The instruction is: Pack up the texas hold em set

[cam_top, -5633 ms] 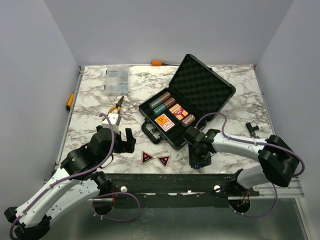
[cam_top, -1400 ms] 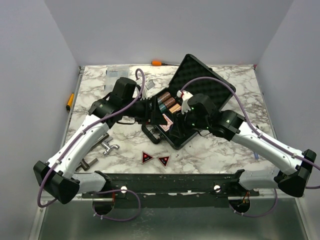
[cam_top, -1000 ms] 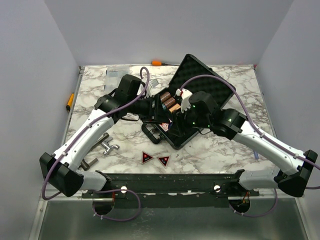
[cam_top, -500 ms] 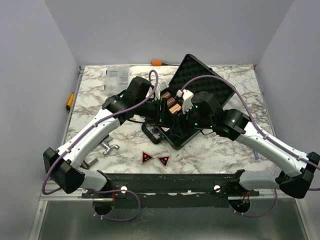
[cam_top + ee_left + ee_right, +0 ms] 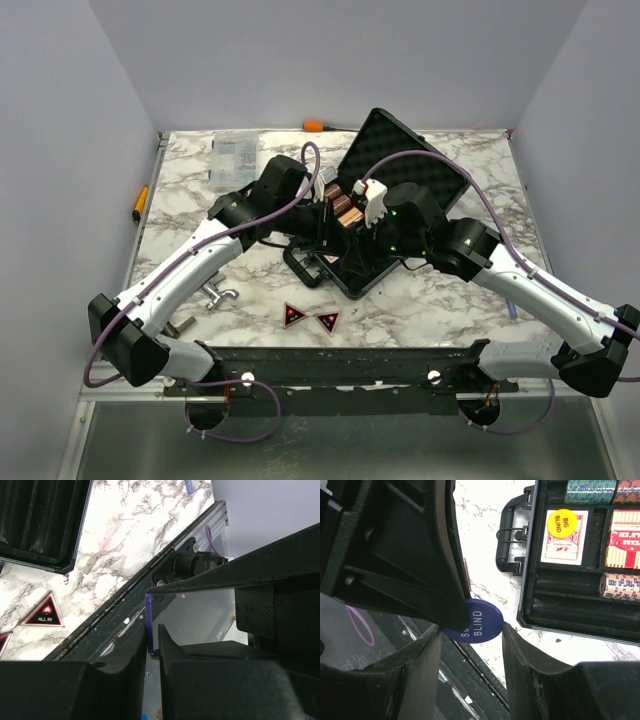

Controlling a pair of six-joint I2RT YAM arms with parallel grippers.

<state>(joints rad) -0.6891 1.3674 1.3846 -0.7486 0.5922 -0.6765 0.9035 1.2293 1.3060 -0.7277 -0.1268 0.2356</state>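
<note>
The black case (image 5: 412,176) lies open mid-table, lid up, chip stacks (image 5: 620,586) and orange card deck (image 5: 563,545) in its foam. A yellow BIG BLIND button (image 5: 562,521) rests on the deck. Above the case's front corner both grippers meet. My right gripper (image 5: 472,630) is shut on the rim of a blue SMALL BLIND button (image 5: 482,622). My left gripper (image 5: 151,630) has come in crosswise, its fingers closed on the faces of the same button (image 5: 148,620), seen edge-on. Two red-black triangles (image 5: 293,316) lie near the front edge.
A clear organiser box (image 5: 232,160) sits at the back left, an orange-handled screwdriver (image 5: 315,126) along the back edge. A yellow-handled tool (image 5: 140,203) lies off the left edge. Metal fittings (image 5: 220,295) lie front left. The case handle (image 5: 504,540) faces the front.
My left arm has swung right to meet the right gripper, and its jaws have narrowed onto the blue button. The right gripper has closed on the button and risen well above the table.
</note>
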